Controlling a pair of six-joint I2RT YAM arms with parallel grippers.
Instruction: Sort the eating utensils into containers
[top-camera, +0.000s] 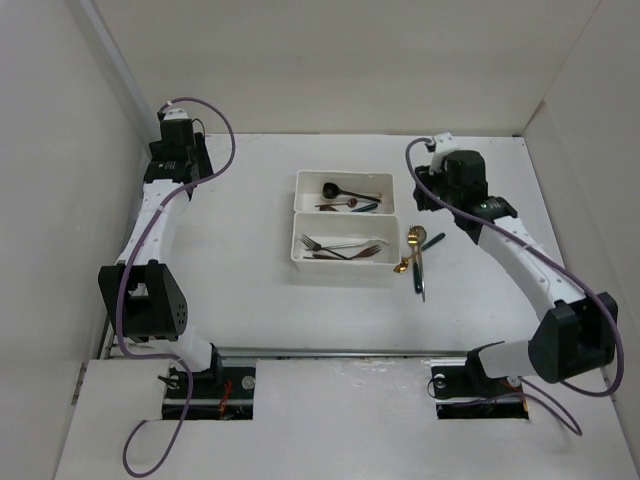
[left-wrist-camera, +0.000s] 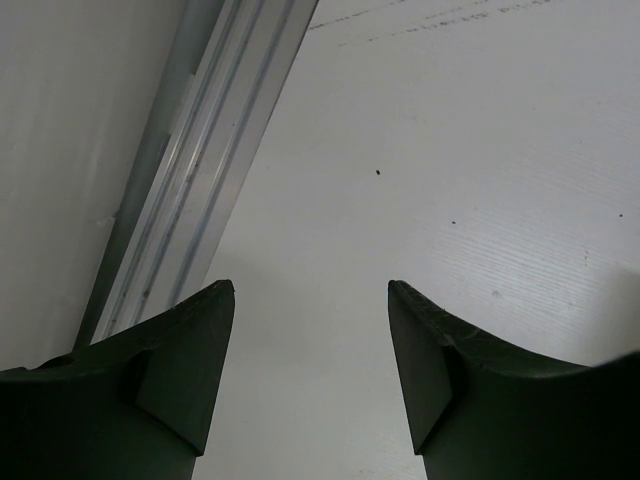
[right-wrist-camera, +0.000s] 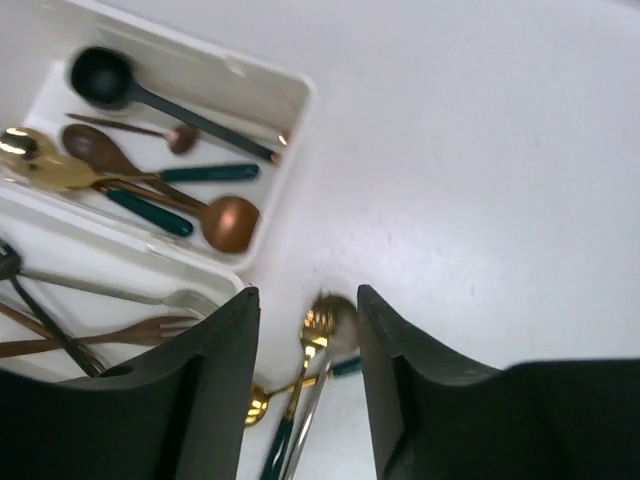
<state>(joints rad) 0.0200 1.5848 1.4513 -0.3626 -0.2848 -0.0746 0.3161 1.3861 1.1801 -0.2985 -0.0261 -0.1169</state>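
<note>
Two white containers sit mid-table. The far container (top-camera: 305, 180) holds black, copper and gold spoons (right-wrist-camera: 228, 222); the near container (top-camera: 300, 255) holds forks (right-wrist-camera: 150, 330). Loose eating utensils (top-camera: 415, 255) lie just right of the near container: a gold fork with a green handle (right-wrist-camera: 315, 330), a blurred silver spoon (right-wrist-camera: 340, 325) and a gold spoon (right-wrist-camera: 256, 402). My right gripper (right-wrist-camera: 308, 292) hovers over this pile, open, with nothing gripped. My left gripper (left-wrist-camera: 311, 290) is open over bare table at the far left (top-camera: 178, 150).
White walls close in the table on the left, back and right. A metal rail (left-wrist-camera: 190, 190) runs along the wall beside the left gripper. The right arm's elbow (top-camera: 575, 340) hangs over the table's near right.
</note>
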